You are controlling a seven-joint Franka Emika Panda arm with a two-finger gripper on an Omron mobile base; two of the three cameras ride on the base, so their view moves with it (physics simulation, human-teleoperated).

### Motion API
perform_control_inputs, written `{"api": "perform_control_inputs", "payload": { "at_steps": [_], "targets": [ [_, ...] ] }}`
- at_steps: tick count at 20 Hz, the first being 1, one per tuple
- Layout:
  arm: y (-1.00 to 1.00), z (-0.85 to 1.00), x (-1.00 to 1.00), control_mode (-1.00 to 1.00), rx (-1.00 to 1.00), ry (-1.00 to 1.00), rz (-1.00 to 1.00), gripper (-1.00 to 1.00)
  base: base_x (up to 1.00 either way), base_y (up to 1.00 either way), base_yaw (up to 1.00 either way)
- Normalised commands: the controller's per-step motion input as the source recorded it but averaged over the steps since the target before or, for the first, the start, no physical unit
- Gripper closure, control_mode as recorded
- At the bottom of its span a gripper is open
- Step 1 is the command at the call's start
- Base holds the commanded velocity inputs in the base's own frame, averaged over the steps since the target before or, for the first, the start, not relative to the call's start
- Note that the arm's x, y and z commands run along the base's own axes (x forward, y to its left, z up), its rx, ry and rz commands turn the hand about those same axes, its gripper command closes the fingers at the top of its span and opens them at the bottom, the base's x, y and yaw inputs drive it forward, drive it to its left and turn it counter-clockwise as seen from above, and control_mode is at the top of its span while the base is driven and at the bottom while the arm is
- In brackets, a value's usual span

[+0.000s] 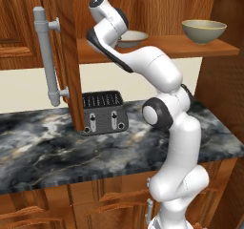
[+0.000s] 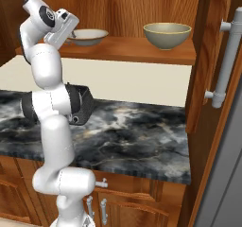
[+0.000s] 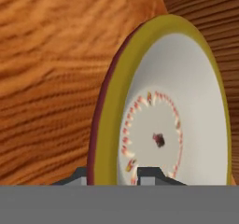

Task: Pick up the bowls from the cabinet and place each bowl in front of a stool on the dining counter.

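Gripper [image 3: 112,174] closed on the rim of the shallow bowl [image 2: 88,36] — one fingertip inside the rim, one outside, as the hand view shows. That bowl sits on the cabinet shelf [image 2: 137,50], not yet lifted by appearance. The deeper bowl [image 2: 167,35] stands on the same shelf, well apart from the gripper, toward the open door with the grey bar handle [image 2: 226,60]. Judgement: first pick in hand; both placements outstanding. A toaster [image 1: 103,112] stands on the counter below the gripper — no legible writing anywhere.
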Motion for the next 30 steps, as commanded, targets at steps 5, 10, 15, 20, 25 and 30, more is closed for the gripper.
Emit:
{"api": "perform_control_inputs", "payload": {
  "at_steps": [5,10,15,20,25,30],
  "targets": [
    [0.01,0.00,0.01,-1.00,0.00,0.00,0.00,1.00,0.00,0.00,0.00],
    [0.00,0.00,-0.05,-1.00,0.00,-0.05,0.00,1.00,0.00,0.00,0.00],
    [0.00,0.00,-0.24,-1.00,0.00,-0.16,0.00,1.00,0.00,0.00,0.00],
    [0.00,-0.01,-0.21,-1.00,0.00,-0.12,0.00,1.00,0.00,0.00,0.00],
    [-0.05,-0.03,-0.28,-1.00,-0.05,-0.11,0.00,1.00,0.00,0.00,0.00],
    [-0.41,0.00,-0.75,-1.00,-0.09,-0.07,0.01,1.00,0.00,0.00,0.00]
  ]
}}
